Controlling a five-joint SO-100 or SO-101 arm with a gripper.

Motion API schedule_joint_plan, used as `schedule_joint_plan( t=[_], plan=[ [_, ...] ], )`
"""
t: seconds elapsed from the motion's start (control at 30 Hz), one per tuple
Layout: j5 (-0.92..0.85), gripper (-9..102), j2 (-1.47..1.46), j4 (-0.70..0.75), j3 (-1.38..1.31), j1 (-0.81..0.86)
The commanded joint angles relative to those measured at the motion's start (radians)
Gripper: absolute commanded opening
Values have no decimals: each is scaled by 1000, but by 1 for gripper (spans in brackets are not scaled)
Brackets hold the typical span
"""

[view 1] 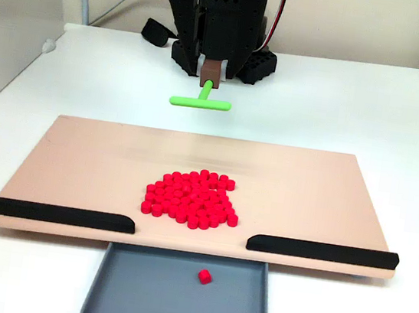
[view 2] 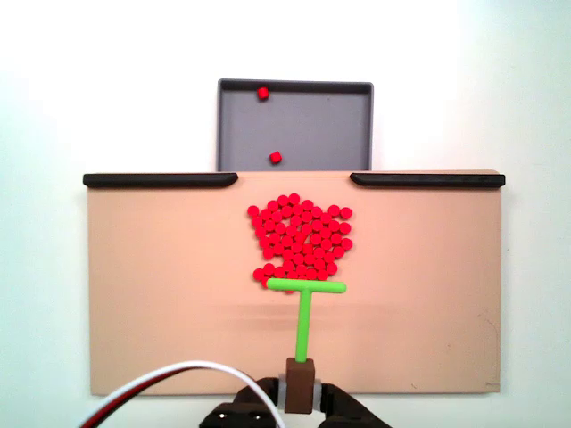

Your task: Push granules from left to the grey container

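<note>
Granules [view 1: 190,201] sit bunched in a tight red heap near the middle of the tan board [view 1: 77,162], and in the other fixed view the same heap [view 2: 301,235] lies directly in line with the gap between the two black strips, one [view 2: 161,180] on the left and one [view 2: 426,180] on the right. Beyond that gap lies the grey container [view 2: 330,125], tucked against the board's edge, with two stray pellets inside it (one [view 2: 263,92] near the far wall, one [view 2: 276,158] close to the board). From the front view the container [view 1: 138,286] sits nearest the camera, below the board's lip.

The gripper [view 2: 302,390] is clamped on a brown block [view 2: 301,383], and from that block a green T-shaped stick [view 2: 304,308] reaches forward. Its crossbar lies level, right at the near edge of the heap; seen from above it looks to be touching the closest pellets, though contact cannot be confirmed. In the front view the stick [view 1: 200,101] appears raised behind the board's far edge, held under the black arm [view 1: 228,12]. A red and white cable [view 2: 169,379] curls by the arm's base.
</note>
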Motion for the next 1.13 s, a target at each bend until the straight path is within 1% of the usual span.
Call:
schedule_joint_plan(
  t=[0.0, 0.3, 1.1],
  plan=[
    [3, 0, 49, -3, -8, -9],
    [48, 0, 40, 8, -6, -37],
    [43, 0, 17, -3, -21, -18]
  ],
)
